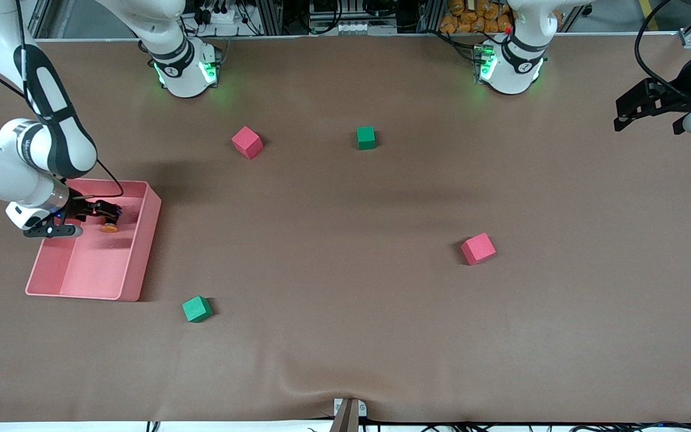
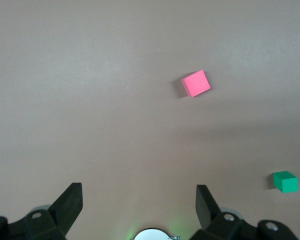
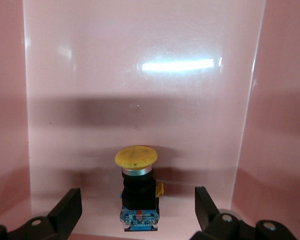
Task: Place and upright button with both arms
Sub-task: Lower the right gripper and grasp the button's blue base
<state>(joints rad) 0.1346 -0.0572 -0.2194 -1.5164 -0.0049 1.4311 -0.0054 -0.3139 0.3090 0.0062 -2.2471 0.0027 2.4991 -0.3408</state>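
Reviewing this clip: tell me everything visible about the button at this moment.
The button has a round yellow-orange domed cap above a silvery ring, a black blocky body and a blue labelled base. It lies on the floor of the pink tray, near the tray's end toward the robots' bases. The right tool is in the tray with open fingers either side of it, not visibly touching.

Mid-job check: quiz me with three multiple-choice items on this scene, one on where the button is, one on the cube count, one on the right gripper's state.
1. Where is the button?
A. in the pink tray
B. on the bare table
C. on a red cube

2. How many cubes lie on the table?
A. two
B. four
C. six

3. The right gripper is:
A. shut on the button
B. open, fingers flanking the button
C. shut, empty

Answers:
1 A, pink walls surround it.
2 B, two red, two green.
3 B, its fingers stand apart, clear of the button.
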